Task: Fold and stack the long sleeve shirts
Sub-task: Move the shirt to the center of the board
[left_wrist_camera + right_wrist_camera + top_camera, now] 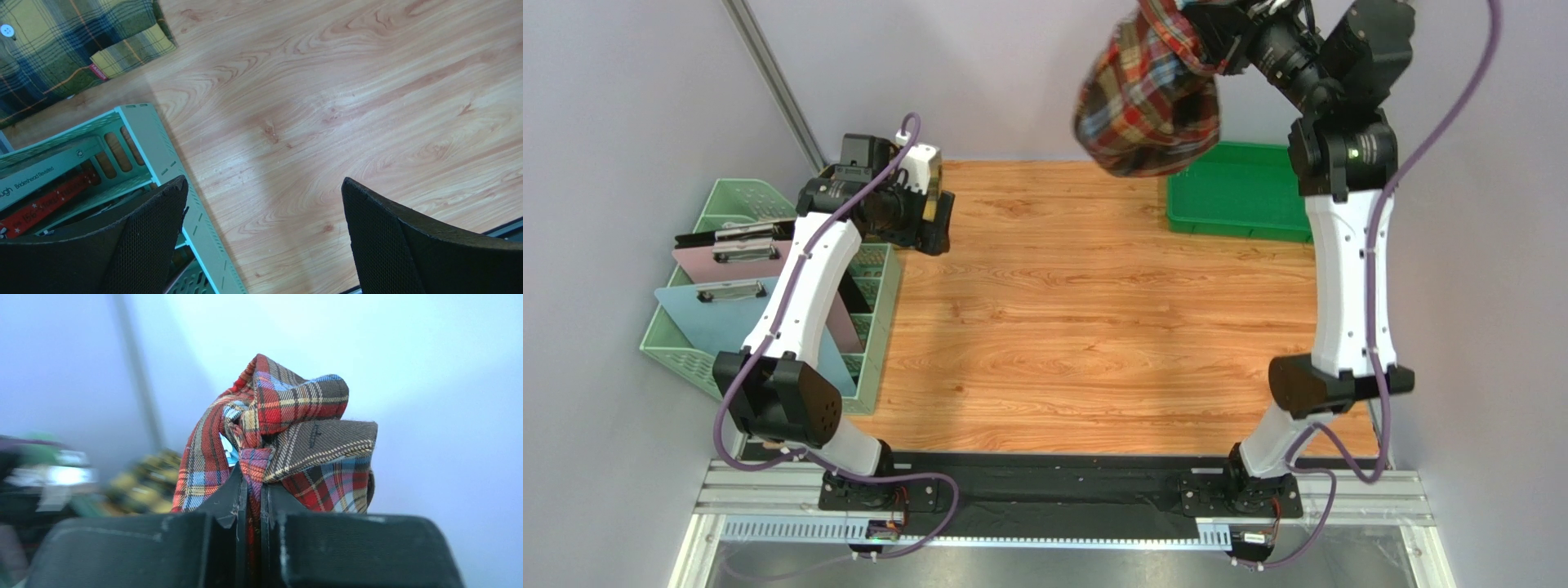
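Progress check: I'd call this barely started. The right hand (250, 484) is clamped tight on a pinch of the red plaid shirt (1149, 92), and the whole thing dangles in a crumpled wad up in the air, well apart from the mint basket (725, 202), over the opposite far corner of the counter (1075, 319). It hangs roughly above the edge of the green tray (1241, 190) that sits across from the basket. Nothing about it is flat yet, never mind folded.

The left hand (263, 184) is spread wide and holding nothing, hovering right at the basket's counter-side edge. The yellow plaid shirt (55, 49) shows up in the left wrist view and, blurred, in the right one, lying on the counter just past the basket's corner. I see a button and a pocket, but too little of it to say whether it's folded. The top view doesn't show it at all.

The clipboards (732, 263) are in the basket, not part of the job.

So as I read it, still to do:
- lay the red one out on the open counter
- fold it
- sort out the yellow one
- stack the two

No stack anywhere that I can see
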Robot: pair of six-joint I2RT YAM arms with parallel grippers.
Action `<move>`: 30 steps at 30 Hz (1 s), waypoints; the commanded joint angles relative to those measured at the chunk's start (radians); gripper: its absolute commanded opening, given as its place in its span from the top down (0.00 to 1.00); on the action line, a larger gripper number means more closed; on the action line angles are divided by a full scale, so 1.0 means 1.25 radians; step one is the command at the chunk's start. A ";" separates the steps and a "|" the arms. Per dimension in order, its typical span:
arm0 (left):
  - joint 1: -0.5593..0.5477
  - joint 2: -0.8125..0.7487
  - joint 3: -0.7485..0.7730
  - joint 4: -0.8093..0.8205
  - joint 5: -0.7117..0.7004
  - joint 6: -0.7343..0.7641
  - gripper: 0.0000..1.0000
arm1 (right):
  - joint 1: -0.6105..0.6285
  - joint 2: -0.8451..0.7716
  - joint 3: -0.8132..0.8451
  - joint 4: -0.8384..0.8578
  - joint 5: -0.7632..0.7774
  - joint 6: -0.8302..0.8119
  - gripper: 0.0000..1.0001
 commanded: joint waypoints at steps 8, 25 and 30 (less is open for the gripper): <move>0.037 -0.035 -0.009 0.024 0.089 0.016 0.01 | -0.150 -0.424 -0.782 -0.090 -0.046 0.068 0.00; 0.000 -0.070 -0.275 -0.114 0.174 0.376 0.10 | 0.099 -0.284 -1.054 -0.224 -0.175 -0.279 0.09; -0.021 -0.039 -0.315 -0.056 0.118 0.343 0.13 | 0.212 -0.176 -1.064 -0.234 -0.197 -0.307 0.13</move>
